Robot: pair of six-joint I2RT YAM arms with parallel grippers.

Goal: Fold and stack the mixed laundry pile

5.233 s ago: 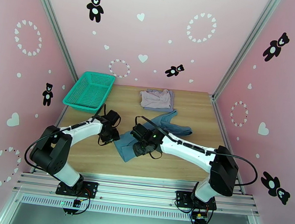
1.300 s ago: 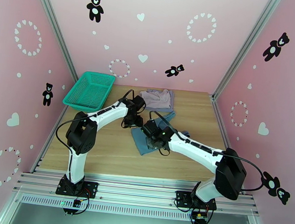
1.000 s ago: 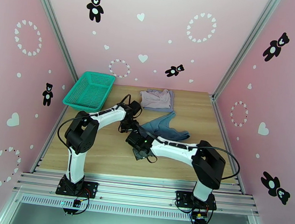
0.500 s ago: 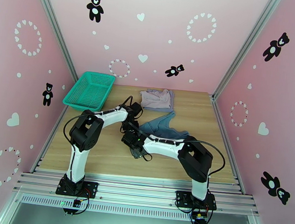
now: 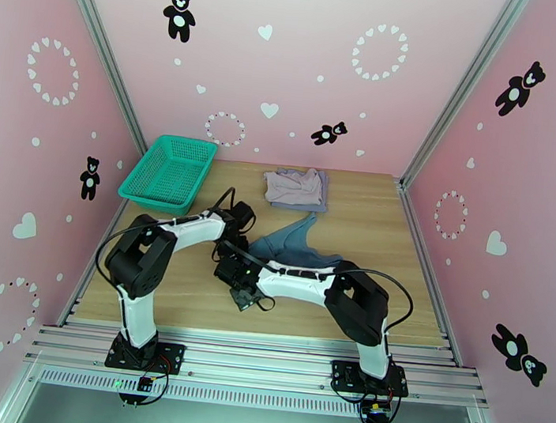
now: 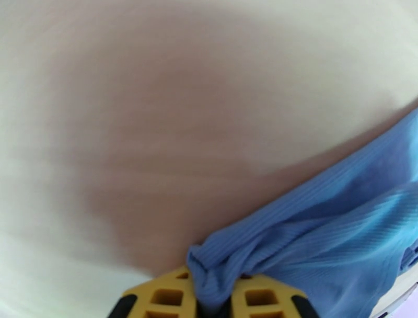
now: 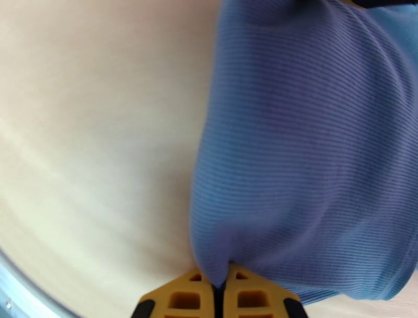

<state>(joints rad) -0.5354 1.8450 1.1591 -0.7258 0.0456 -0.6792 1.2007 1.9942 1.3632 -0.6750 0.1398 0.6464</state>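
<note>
A dusty teal-blue sleeveless top (image 5: 294, 246) lies bunched on the wooden table (image 5: 190, 294), its near-left part hidden under my arms. My left gripper (image 5: 234, 231) sits at its left edge. In the left wrist view the left gripper (image 6: 211, 299) is shut on a fold of the blue top (image 6: 324, 225). Just in front, my right gripper (image 5: 240, 285) is over the top's near corner. The right wrist view has the right gripper (image 7: 217, 295) shut on the edge of the ribbed blue top (image 7: 303, 146). A pale mauve-grey garment (image 5: 293, 184) lies folded on a grey-lavender one (image 5: 324, 191) at the back.
A green mesh basket (image 5: 169, 171) stands at the table's back left corner. Pink walls enclose the table on three sides. Bare wood lies along the near edge and at the right (image 5: 386, 236).
Both arms have drawn toward the near left, dragging the teal-blue top along. Both grippers have closed on its edge. The folded pair at the back stayed put.
</note>
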